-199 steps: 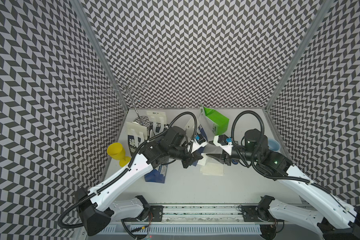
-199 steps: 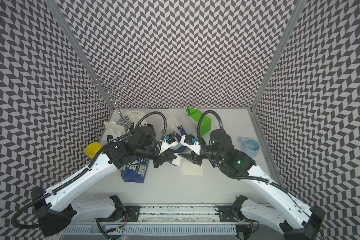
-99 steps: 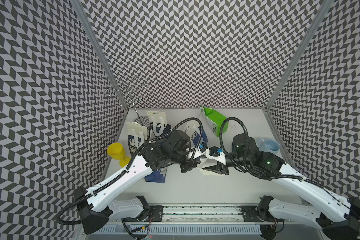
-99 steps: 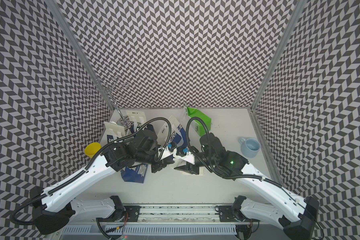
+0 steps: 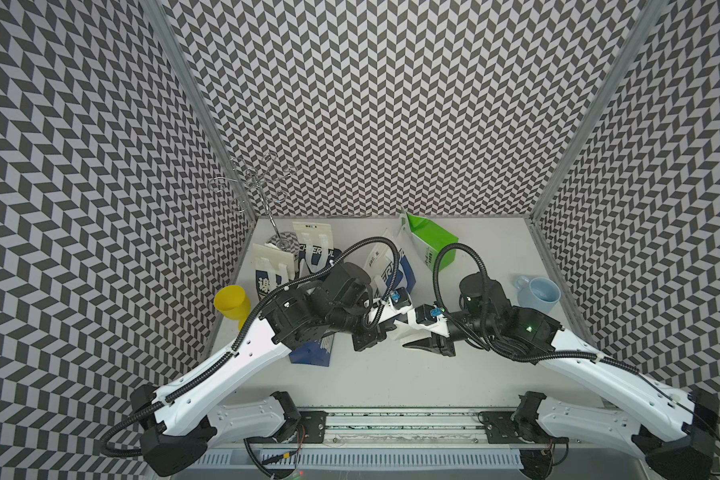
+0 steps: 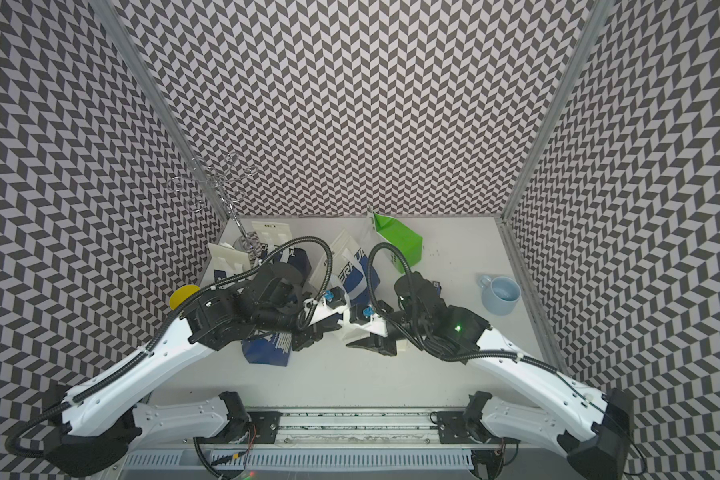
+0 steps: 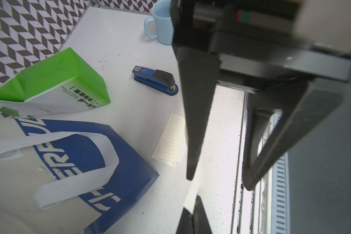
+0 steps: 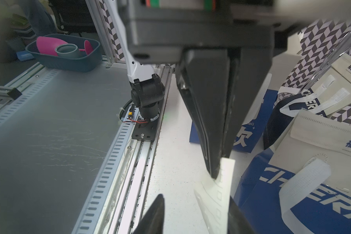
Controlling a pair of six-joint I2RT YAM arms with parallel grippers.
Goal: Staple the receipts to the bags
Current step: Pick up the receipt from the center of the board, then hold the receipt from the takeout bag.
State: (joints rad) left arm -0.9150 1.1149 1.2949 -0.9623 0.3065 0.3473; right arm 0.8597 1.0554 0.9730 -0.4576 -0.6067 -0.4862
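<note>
Left pincer [image 8: 215, 171] clamps a receipt [image 8: 217, 202], lower centre; our right pincer [image 8: 196, 202] (jaws apart) straddles it. We judge a handover: right must close before left releases.

mug [image 5: 538, 294]: light blue, far right | cup [image 5: 232, 302]: yellow, far left | wire stand [image 5: 258, 187]: back left corner

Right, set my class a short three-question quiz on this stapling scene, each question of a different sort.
1. True or false: the stapler is being gripped.
2. What colour is the mug? A) yellow B) pale blue C) green
3. Fill in: the left gripper pinches a ____ in its shut fingers.
Key: 1 false, it lies untouched on the table; 2 B; 3 receipt.
</note>
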